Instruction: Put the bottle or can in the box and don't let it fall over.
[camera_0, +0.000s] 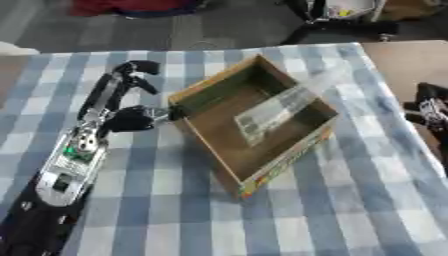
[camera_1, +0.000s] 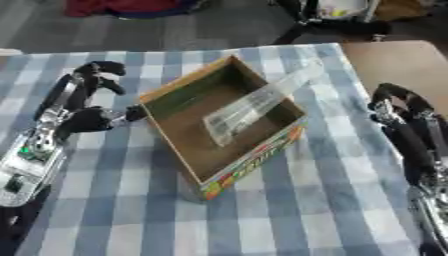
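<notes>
The clear plastic bottle (camera_0: 284, 107) is in the cardboard box (camera_0: 210, 160) but not upright: it leans diagonally, base on the box floor, neck over the far right rim. The left robot hand (camera_0: 131, 95) sits just beside the box's left wall on the checked counter (camera_0: 175, 215), fingers curled, holding nothing; thumb looks to touch the wall. The right robot hand (camera_1: 398, 107) waits at the counter's right edge, fingers bent, empty.

To do this well, judging from here: brace the box w/ the left, reach in w/ the right, grip the bottle mid-body, stand it on its base, then release slowly, 1 hand at a time.
</notes>
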